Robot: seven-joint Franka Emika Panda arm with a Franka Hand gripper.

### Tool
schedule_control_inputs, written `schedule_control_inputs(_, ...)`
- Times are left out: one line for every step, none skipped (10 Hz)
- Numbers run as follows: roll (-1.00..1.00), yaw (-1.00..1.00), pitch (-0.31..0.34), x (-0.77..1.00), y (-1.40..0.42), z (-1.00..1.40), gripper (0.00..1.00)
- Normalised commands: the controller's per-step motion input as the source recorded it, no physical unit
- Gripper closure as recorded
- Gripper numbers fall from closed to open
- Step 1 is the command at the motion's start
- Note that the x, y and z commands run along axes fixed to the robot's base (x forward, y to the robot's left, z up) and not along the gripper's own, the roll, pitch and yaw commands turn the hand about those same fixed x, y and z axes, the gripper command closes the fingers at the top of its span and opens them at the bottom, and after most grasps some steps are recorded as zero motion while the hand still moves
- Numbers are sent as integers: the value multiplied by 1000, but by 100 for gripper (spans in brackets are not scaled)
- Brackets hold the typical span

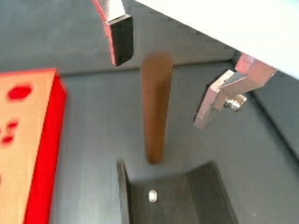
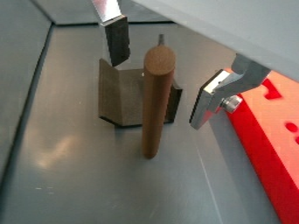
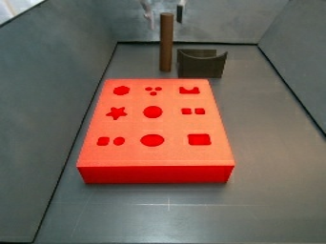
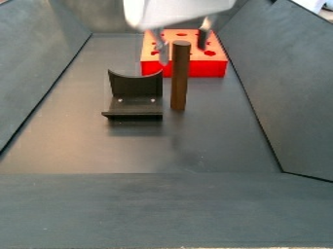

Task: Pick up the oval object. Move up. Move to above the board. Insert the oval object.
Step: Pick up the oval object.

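Note:
The oval object (image 1: 156, 109) is a tall brown peg standing upright on the grey floor beside the fixture; it shows in both wrist views (image 2: 155, 101) and both side views (image 3: 166, 43) (image 4: 180, 76). My gripper (image 1: 163, 79) hangs over the peg's top, also seen in a wrist view (image 2: 162, 80) and in both side views (image 3: 165, 11) (image 4: 178, 34). Its fingers (image 2: 115, 48) stand apart on either side of the peg's top with gaps; it is open. The red board (image 3: 152, 129) with shaped holes (image 4: 208, 60) lies flat next to the peg (image 1: 30, 149) (image 2: 263, 140).
The dark fixture (image 3: 201, 62) stands close beside the peg. Grey sloping walls (image 3: 76, 48) enclose the floor on all sides.

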Motion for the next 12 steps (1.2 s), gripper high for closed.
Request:
schedule_control_inputs(-177, 863, -73, 211, -46, -574, 0)
schedule_control_inputs(-64, 1000, -14, 0, -11, -380, 0)
schedule_control_inputs(-87, 966, -83, -126, 0, -183, 0)
schedule_control_inputs(-80, 300, -81, -86, 0, -43, 0)
schedule_control_inputs(-59, 114, -66, -54, 0, 0, 0)
schedule_control_inputs(-39, 29, -44, -74, 0, 0, 0)
schedule_control_inputs(-61, 29, -47, -69, 0, 0, 0)
schedule_control_inputs(-73, 40, -66, -51, 0, 0, 0)
schedule_control_inputs(-67, 37, -61, -69, 0, 0, 0)
schedule_control_inputs(-89, 23, -73, -40, 0, 0, 0)
schedule_control_inputs(-74, 17, -63, -37, 0, 0, 0)
schedule_control_inputs(-134, 74, -94, -51, 9, 0, 0)
